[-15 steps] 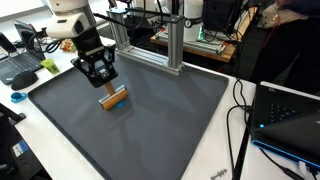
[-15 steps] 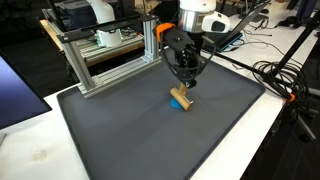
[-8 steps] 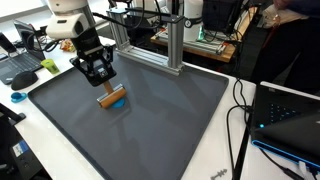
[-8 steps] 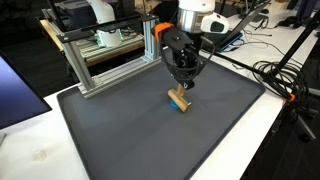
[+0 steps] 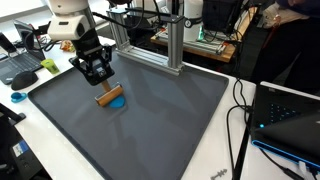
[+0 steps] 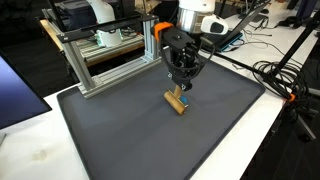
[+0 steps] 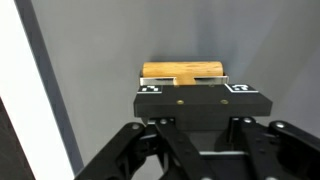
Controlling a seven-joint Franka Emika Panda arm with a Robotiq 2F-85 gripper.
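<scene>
A small wooden roller [image 5: 110, 97] with a handle hangs just under my gripper [image 5: 99, 80] over the dark grey mat [image 5: 160, 120], left of its middle. In an exterior view the roller [image 6: 177, 101] sits at the fingertips of the gripper [image 6: 180, 84], close above the mat [image 6: 140, 140]. In the wrist view the roller's tan top [image 7: 184, 71] shows just past the black bar of the gripper [image 7: 186, 88]. The jaws stand closed on the roller; the fingertips themselves are hidden.
An aluminium frame [image 5: 172, 40] stands at the mat's back edge, also seen in an exterior view [image 6: 105, 55]. Cables [image 5: 240, 110] and a dark device [image 5: 290, 115] lie on the white table beside the mat. A laptop [image 5: 20, 62] and clutter sit behind the arm.
The roller has shifted with the gripper: the blue piece on the mat now shows more in one exterior view and less in the other. The gripper has moved slightly sideways.
</scene>
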